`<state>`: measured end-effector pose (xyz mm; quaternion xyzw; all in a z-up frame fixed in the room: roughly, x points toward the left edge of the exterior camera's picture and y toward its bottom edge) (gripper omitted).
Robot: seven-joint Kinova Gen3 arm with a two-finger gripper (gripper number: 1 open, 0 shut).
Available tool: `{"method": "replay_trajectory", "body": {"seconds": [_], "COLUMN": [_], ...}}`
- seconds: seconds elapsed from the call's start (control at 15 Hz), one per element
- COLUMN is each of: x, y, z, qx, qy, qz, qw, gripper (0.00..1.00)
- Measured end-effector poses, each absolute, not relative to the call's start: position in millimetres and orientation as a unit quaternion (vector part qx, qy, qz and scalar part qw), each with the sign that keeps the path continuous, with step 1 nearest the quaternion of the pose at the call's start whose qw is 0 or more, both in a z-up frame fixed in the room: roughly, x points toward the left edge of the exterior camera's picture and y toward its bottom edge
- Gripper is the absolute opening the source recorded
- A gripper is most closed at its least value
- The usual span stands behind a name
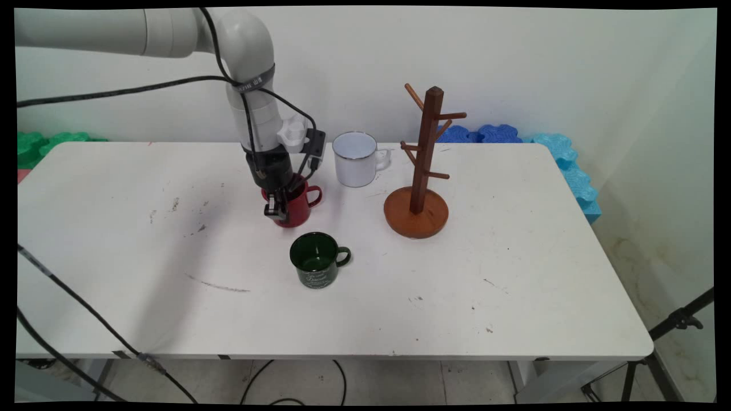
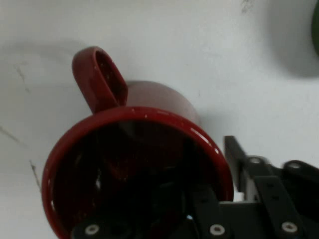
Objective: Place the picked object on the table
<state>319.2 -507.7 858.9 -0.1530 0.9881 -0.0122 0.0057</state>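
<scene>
1. Left of centre in the main view, the red mug (image 1: pixel 298 210) stands upright on the worktop (image 1: pixel 514 274). Its handle (image 1: pixel 314 197) points toward the frame's right.
2. The hand (image 1: pixel 276 212) is down at the mug's rim on the side away from the handle. In the hand view the red mug (image 2: pixel 149 119) fills the lower left, with the hand (image 2: pixel 234 164) at its rim to the right and the handle (image 2: pixel 97 74) at upper left.
3. I cannot tell how far open the hand is, or whether it has actually gripped the mug wall.
4. In my judgement, a hold on this thin, glossy wall needs the hand set deep and square to the rim, since a shallow bite could slip or tip the mug.
5. A dark green mug (image 1: pixel 316 260) sits just below and right of the red one, apart from it.
6. A white mug (image 1: pixel 354 160) stands up and to the right, near the arm's wrist.
7. Further right, a wooden mug tree (image 1: pixel 420 171) stands with its pegs bare.
</scene>
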Motion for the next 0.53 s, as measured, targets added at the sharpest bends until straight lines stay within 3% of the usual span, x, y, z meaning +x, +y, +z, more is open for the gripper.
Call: {"method": "replay_trajectory", "body": {"seconds": [0.53], "x": [312.5], "y": [-509.9], "z": [861.5], "qx": [-0.151], "qy": [0.988], "qz": [-0.025], "qw": [-0.010], "gripper": [1.00]}}
